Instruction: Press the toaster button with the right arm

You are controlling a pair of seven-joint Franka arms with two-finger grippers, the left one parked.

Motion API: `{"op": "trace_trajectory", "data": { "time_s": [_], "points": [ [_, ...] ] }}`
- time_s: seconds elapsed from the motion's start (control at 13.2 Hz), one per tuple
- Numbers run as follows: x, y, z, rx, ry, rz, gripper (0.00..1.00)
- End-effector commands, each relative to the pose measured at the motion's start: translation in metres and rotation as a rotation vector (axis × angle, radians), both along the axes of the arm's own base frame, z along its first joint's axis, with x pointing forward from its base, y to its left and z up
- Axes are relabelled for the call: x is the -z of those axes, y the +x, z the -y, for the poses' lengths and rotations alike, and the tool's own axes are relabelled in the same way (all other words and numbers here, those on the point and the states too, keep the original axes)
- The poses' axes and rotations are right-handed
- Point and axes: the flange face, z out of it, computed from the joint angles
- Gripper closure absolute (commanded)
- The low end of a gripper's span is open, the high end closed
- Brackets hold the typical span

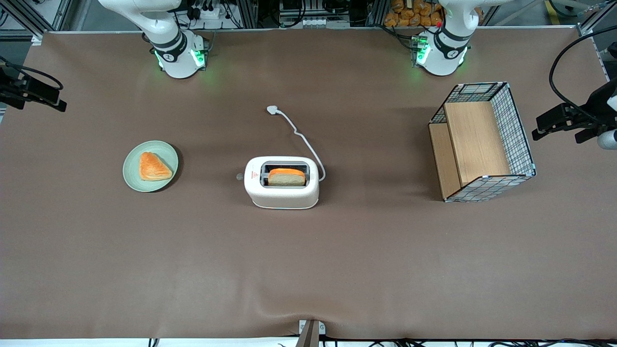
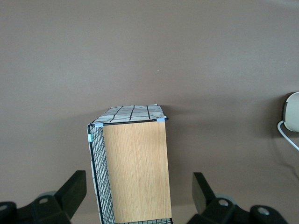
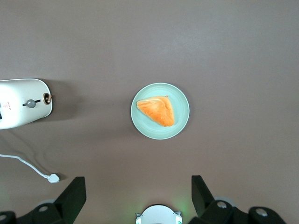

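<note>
The cream-white toaster [image 1: 282, 190] stands mid-table with a slice of bread [image 1: 287, 177] in one slot. Its small grey button [image 1: 239, 177] sticks out of the end that faces the working arm's end of the table. The right wrist view also shows the toaster [image 3: 18, 109] and its button [image 3: 31, 103]. My right gripper [image 1: 57, 102] hangs high over the table edge at the working arm's end, well away from the toaster. In the right wrist view the gripper [image 3: 138, 198] is wide open and empty.
A green plate [image 1: 132, 179] with an orange pastry [image 1: 153, 166] lies between the gripper and the toaster. The white cord [image 1: 304, 140] runs from the toaster to its plug [image 1: 273, 110]. A wire-mesh wooden basket [image 1: 482, 142] stands toward the parked arm's end.
</note>
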Motion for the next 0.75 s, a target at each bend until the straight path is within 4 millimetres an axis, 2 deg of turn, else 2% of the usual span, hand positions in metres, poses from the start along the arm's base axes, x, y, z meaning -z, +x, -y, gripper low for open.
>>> {"op": "trace_trajectory", "data": {
  "time_s": [0.0,0.68],
  "points": [
    [-0.0121,-0.0028,0.0023,-0.002,-0.024,-0.003,0.00],
    [-0.0156,-0.0032,0.0015,-0.001,-0.025,0.000,0.00]
  ]
}}
